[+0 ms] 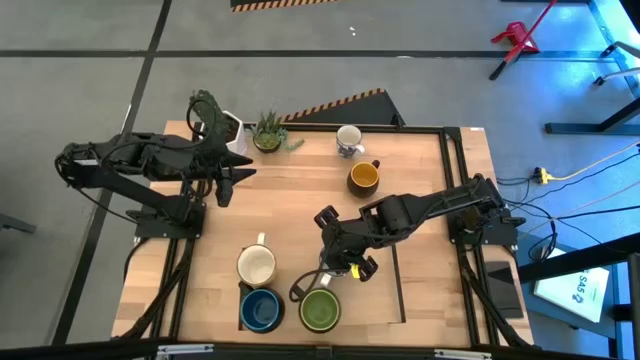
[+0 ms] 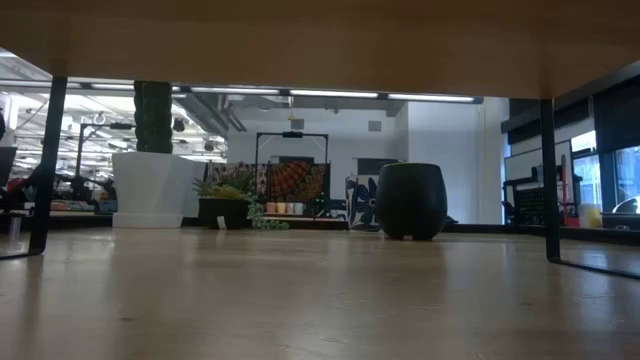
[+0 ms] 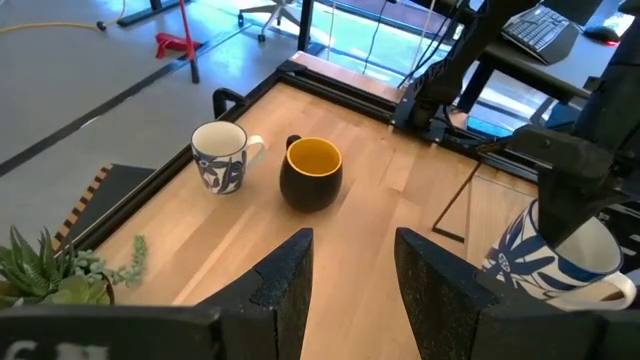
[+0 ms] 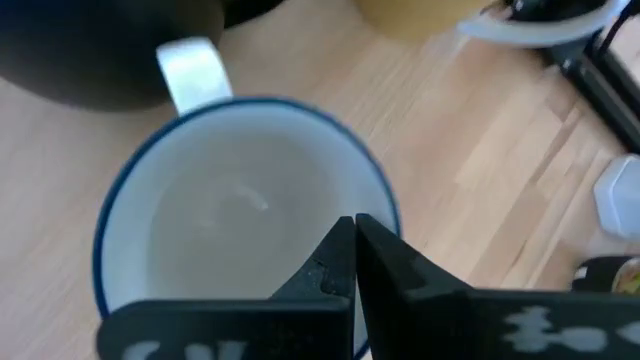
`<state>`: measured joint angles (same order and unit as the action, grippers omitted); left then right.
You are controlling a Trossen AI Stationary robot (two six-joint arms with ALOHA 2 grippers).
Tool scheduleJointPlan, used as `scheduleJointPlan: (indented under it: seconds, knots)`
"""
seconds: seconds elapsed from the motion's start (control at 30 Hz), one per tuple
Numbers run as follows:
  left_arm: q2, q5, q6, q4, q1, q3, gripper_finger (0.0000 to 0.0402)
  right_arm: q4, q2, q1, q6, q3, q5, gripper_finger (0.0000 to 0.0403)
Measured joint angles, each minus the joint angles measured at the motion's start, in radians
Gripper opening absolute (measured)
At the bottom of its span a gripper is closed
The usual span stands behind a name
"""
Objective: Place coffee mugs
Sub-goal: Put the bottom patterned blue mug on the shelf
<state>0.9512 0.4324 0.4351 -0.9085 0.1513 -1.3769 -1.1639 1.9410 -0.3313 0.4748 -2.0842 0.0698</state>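
My right gripper (image 4: 352, 262) is shut and empty, just above a white mug with a blue pattern (image 4: 240, 210). The mug stands directly beneath my wrist, on the wood just beside the green mug (image 1: 320, 310) and near the blue mug (image 1: 261, 309) and cream mug (image 1: 256, 265).

Assessment of the item: glazed ceramic, rigid, and likely slick. A rim pinch carries the full weight on a thin edge, so I judge it liable to swing or slip if jolted. It is breakable; contact with neighbouring mugs risks chipping. The handle (image 4: 193, 72) sits on the far side from my fingers and is unused.

My left gripper (image 3: 350, 275) stands partly open and holds nothing. Ahead of it stand the dark mug with yellow interior (image 3: 311, 172) and another patterned white mug (image 3: 221, 157), both upright, close together but not touching.
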Motion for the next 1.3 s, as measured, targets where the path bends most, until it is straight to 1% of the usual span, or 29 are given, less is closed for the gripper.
scheduleJointPlan:
  seconds: [0.2, 0.37, 0.67, 0.77, 0.83, 0.97, 1.03, 1.13, 1.3]
  knots:
    - [0.000, 0.001, 0.000, 0.000, 0.000, 0.000, 0.0137, -0.024, 0.001, -0.001, -0.050, 0.000, 0.013, 0.0000]
    - [0.000, 0.003, 0.000, 0.000, 0.000, 0.000, 0.0137, -0.021, 0.001, -0.002, -0.085, 0.000, 0.051, 0.0000]
    - [0.000, 0.004, 0.000, 0.000, 0.000, 0.000, 0.0137, -0.023, 0.000, -0.002, -0.131, -0.001, 0.052, 0.0000]
    - [0.000, 0.004, 0.000, 0.000, 0.000, 0.000, 0.0137, -0.050, -0.005, -0.011, -0.128, -0.042, 0.074, 0.0000]
    - [0.000, 0.003, 0.000, 0.000, 0.000, 0.000, 0.0137, -0.080, -0.007, -0.014, -0.122, -0.102, 0.087, 0.0000]
    - [0.000, 0.003, 0.000, 0.000, 0.000, 0.000, 0.0137, -0.208, -0.011, -0.039, -0.096, -0.213, 0.007, 0.0000]
    - [0.000, 0.003, 0.000, 0.000, 0.000, 0.000, 0.0137, -0.287, -0.011, -0.070, -0.099, -0.243, -0.003, 0.0000]
    - [0.000, 0.003, -0.001, 0.000, 0.000, 0.000, 0.0137, -0.332, -0.011, -0.124, -0.124, -0.257, -0.005, 0.0000]
    - [0.000, 0.003, -0.001, 0.000, 0.000, 0.000, 0.0137, -0.332, 0.001, -0.190, -0.173, -0.256, 0.046, 0.0000]
